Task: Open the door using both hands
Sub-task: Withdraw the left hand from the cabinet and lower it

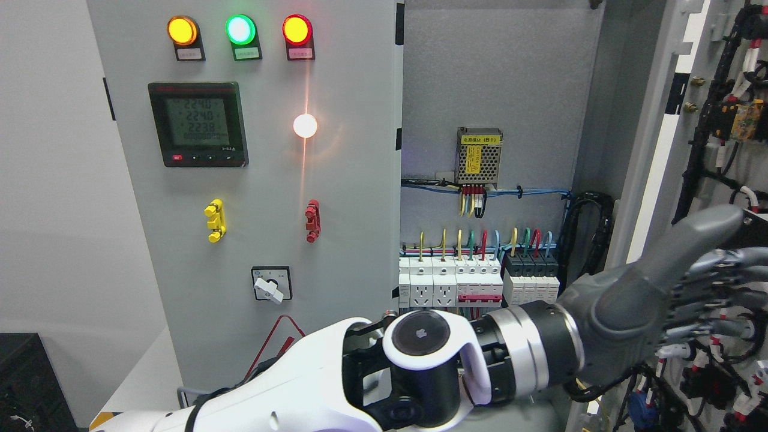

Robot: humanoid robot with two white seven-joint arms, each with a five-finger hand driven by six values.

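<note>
Grey left hand (678, 288) against open door (654, 156), breakers (480, 282) behind.

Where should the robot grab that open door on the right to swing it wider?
Best on the open door's free edge, out of view to the right, coming from the left, the cabinet side. Fingers could likely hook round it, while the inner face is crowded with wiring. The left hand is already reaching across towards that edge.
</note>
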